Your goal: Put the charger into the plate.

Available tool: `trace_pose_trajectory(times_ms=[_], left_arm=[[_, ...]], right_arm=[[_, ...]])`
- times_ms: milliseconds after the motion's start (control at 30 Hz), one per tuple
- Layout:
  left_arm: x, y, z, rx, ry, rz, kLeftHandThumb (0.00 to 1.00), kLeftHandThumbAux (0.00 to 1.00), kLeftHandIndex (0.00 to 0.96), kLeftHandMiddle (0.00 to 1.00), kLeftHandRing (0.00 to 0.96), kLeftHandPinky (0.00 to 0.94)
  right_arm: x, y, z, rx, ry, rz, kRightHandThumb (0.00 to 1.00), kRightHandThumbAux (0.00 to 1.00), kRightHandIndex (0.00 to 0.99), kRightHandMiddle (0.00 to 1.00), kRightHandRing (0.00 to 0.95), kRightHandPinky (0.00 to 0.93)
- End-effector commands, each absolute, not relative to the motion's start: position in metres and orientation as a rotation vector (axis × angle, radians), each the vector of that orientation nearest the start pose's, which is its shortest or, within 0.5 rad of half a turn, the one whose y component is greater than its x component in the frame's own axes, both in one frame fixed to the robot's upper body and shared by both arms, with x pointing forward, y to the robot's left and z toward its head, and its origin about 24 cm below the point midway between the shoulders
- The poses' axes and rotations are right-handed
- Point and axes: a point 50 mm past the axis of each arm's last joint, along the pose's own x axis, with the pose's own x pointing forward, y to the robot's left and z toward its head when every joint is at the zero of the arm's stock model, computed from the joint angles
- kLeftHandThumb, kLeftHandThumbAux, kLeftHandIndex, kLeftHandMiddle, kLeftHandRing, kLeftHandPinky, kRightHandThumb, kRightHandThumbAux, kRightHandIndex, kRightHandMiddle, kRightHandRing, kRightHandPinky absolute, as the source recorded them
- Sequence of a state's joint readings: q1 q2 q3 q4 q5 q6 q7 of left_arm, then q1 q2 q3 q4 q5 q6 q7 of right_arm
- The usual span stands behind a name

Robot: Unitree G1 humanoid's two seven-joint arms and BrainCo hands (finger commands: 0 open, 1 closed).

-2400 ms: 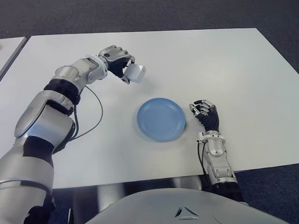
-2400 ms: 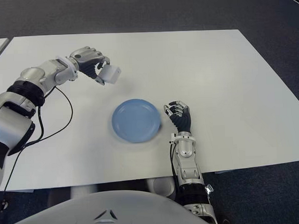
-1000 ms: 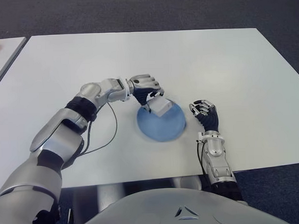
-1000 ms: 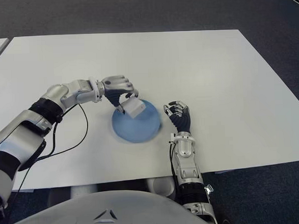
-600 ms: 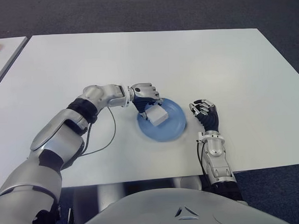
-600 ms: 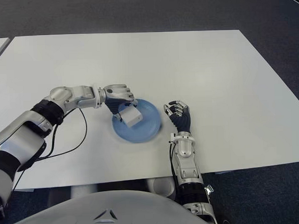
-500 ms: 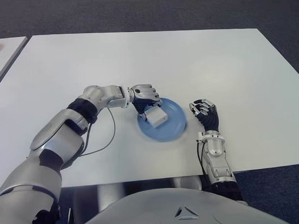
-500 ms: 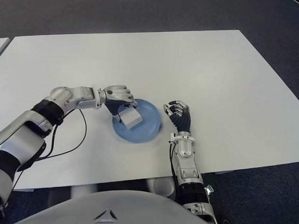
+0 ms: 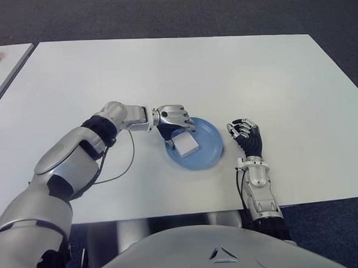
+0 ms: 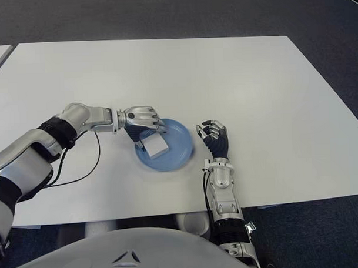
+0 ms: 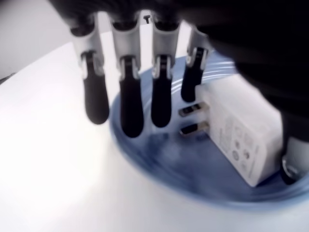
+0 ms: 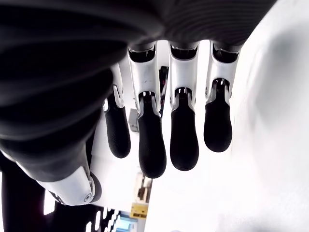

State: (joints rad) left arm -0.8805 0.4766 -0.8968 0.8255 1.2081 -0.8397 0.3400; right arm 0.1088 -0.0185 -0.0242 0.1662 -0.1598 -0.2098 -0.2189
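Observation:
The white charger (image 9: 187, 144) lies in the left half of the blue plate (image 9: 210, 140), which stands on the white table in front of me. My left hand (image 9: 174, 118) hovers over the plate's left rim, just beside the charger. In the left wrist view its fingers (image 11: 130, 106) hang straight and apart above the plate (image 11: 159, 159), clear of the charger (image 11: 241, 135), whose two prongs point toward them. My right hand (image 9: 245, 133) shows just right of the plate, fingers curled, holding nothing.
The white table (image 9: 253, 72) stretches wide behind and to the right of the plate. A thin black cable (image 9: 118, 171) loops from my left forearm over the tabletop. A second table's corner (image 9: 3, 63) shows at the far left.
My left hand carried the charger from the back left down into the plate, then its fingers came off it. The right hand has not moved.

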Motion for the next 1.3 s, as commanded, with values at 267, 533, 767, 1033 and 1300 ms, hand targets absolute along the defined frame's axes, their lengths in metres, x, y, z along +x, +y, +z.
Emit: trace_pose_trajectory(times_ms=[267, 533, 767, 1033, 1300], left_arm=[[0.312, 0.089, 0.054, 1.729, -0.936, -1.282, 0.16, 0.431, 0.002, 0.003, 0.003, 0.002], [0.311, 0.089, 0.055, 1.707, -0.99, -1.277, 0.099, 0.387, 0.0, 0.0, 0.0, 0.0], [0.311, 0.089, 0.056, 1.686, -1.001, -1.259, 0.072, 0.385, 0.0, 0.0, 0.0, 0.0], [0.312, 0.087, 0.059, 1.648, -1.015, -1.229, 0.065, 0.36, 0.0, 0.0, 0.0, 0.0], [0.327, 0.087, 0.075, 1.597, -0.928, -1.123, 0.057, 0.345, 0.0, 0.0, 0.0, 0.0]], right_arm=[[0.223, -0.174, -0.003, -0.177, 0.06, -0.239, 0.706, 0.73, 0.43, 0.622, 0.63, 0.621], [0.224, -0.173, -0.002, -0.183, 0.061, -0.238, 0.706, 0.731, 0.431, 0.626, 0.633, 0.627], [0.224, -0.173, -0.003, -0.183, 0.066, -0.241, 0.706, 0.731, 0.43, 0.627, 0.634, 0.629], [0.224, -0.174, -0.004, -0.185, 0.067, -0.242, 0.706, 0.73, 0.43, 0.623, 0.627, 0.609], [0.225, -0.175, -0.004, -0.183, 0.069, -0.239, 0.706, 0.731, 0.431, 0.624, 0.628, 0.619]])
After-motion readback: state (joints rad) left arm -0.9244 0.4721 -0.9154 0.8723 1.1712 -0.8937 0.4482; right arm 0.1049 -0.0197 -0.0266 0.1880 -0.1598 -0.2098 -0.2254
